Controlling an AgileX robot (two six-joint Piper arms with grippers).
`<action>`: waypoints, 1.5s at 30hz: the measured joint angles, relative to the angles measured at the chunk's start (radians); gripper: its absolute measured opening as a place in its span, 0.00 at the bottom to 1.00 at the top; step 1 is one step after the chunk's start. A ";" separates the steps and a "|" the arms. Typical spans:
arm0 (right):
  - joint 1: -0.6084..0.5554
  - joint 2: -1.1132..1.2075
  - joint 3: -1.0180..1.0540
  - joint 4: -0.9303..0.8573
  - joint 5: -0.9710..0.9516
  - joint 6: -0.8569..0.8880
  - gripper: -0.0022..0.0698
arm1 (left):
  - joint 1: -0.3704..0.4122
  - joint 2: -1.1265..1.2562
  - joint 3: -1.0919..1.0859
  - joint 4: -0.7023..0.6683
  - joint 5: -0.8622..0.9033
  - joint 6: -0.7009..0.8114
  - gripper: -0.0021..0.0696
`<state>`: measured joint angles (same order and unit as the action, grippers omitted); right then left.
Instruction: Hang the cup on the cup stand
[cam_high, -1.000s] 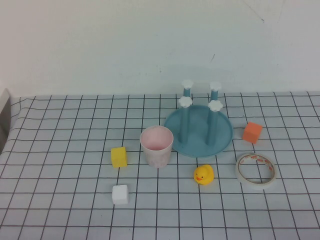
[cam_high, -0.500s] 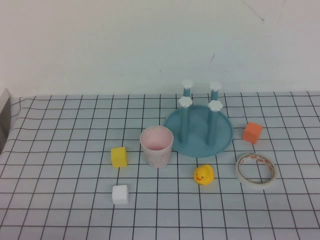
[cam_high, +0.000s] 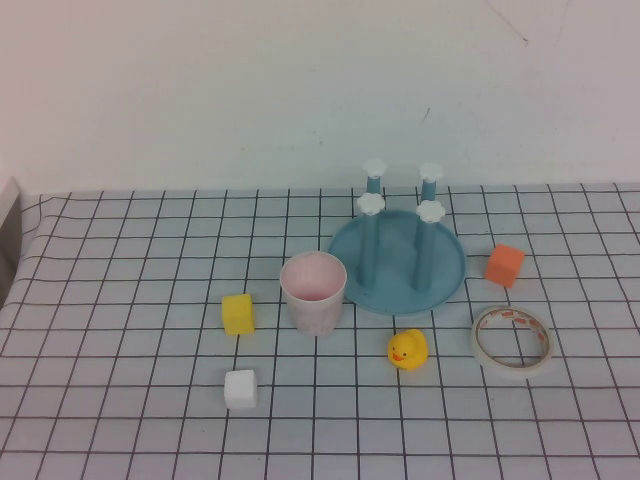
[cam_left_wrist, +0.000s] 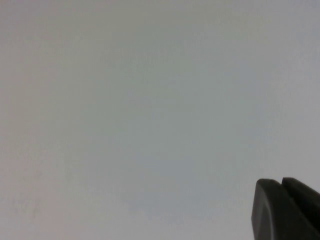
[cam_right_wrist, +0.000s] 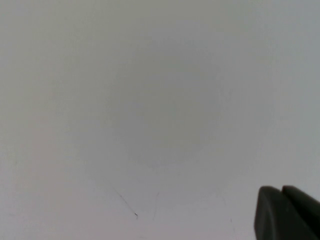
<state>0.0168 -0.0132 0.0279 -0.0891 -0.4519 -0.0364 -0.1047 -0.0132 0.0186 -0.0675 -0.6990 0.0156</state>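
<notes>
Wrist views: left gripper (cam_left_wrist: 286, 210), right gripper (cam_right_wrist: 286, 212), wall-facing.

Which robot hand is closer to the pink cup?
Cannot tell. Neither arm shows in the high view, where the cup stands beside the cup stand. The left gripper and the right gripper each show only a dark tip against a blank surface, no cup in sight.

Gridded table (cam_high: 120, 300), carrying cup (cam_high: 314, 292), cup stand (cam_high: 398, 262), yellow block (cam_high: 238, 313), white block (cam_high: 241, 388), orange block (cam_high: 504, 264), duck (cam_high: 408, 350), tape roll (cam_high: 512, 341).
</notes>
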 joint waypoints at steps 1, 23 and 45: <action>0.000 0.000 0.000 0.000 -0.005 0.000 0.03 | 0.000 -0.002 0.000 0.002 -0.027 0.000 0.03; 0.000 0.141 -0.365 0.278 0.242 -0.050 0.03 | 0.000 0.074 -0.432 0.008 0.445 0.009 0.03; 0.000 0.951 -0.522 0.443 0.618 -0.037 0.03 | 0.000 0.390 -0.579 -0.041 1.043 0.011 0.03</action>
<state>0.0168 0.9381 -0.4942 0.3535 0.1662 -0.0731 -0.1047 0.3770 -0.5601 -0.1081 0.3439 0.0270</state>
